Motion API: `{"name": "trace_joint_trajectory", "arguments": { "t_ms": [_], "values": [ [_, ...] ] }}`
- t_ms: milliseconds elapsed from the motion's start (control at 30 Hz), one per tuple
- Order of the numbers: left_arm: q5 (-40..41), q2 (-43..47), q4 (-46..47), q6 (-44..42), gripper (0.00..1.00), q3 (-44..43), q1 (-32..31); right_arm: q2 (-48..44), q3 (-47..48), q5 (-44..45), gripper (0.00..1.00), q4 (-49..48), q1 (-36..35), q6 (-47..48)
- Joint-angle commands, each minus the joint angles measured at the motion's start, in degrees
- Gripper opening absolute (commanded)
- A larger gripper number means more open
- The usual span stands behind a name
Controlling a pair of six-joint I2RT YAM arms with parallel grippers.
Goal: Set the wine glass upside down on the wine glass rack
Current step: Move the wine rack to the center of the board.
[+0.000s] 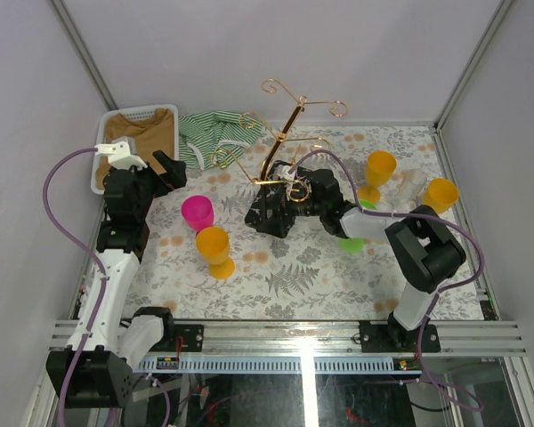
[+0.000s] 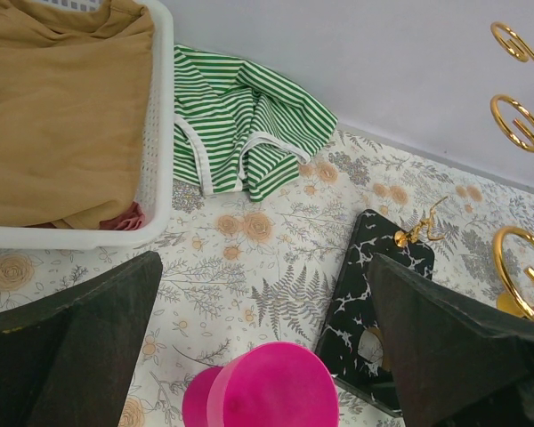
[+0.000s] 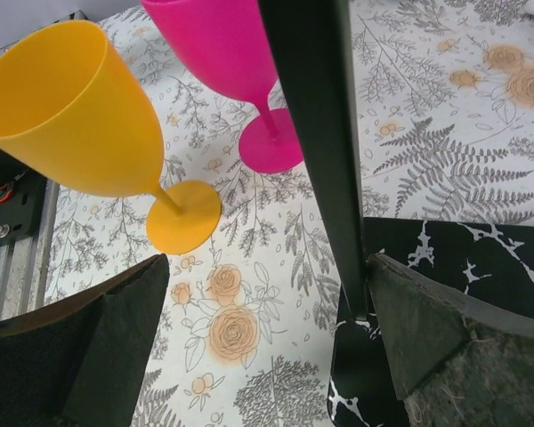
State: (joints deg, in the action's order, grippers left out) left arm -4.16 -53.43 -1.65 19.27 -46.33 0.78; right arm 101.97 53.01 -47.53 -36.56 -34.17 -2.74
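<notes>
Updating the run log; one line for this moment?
left gripper open near pink plastic wine glass | right gripper open by gold wire rack on black base | rack bare

I can see a white basket (image 1: 139,111) at the far left corner of the counter (image 1: 294,267), with a folded tan cloth (image 1: 142,135) in it. Just beside it on the right, a green-and-white striped garment (image 1: 209,133) lies crumpled on the counter's fern-and-flower cover.

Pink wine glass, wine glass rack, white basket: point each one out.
pink wine glass (image 1: 197,212), top view, open bowl.
wine glass rack (image 2: 354,294), left wrist view, black speckled base.
white basket (image 2: 158,133), left wrist view, side wall.
</notes>
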Motion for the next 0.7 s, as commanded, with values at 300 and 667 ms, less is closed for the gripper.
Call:
{"name": "trace_joint_trajectory", "arguments": {
  "t_ms": [300, 667],
  "values": [
    [-1.0, 0.2, 3.8, -1.2, 1.00, 0.6, -0.2, -8.1, -6.9, -0.7, 0.99, 3.0, -3.4, 4.4],
    [-0.9, 0.2, 3.7, -1.4, 1.00, 0.4, -0.2, -1.2, 4.3, 5.8, 1.00, 13.4, -3.4, 5.6]
  ]
}}
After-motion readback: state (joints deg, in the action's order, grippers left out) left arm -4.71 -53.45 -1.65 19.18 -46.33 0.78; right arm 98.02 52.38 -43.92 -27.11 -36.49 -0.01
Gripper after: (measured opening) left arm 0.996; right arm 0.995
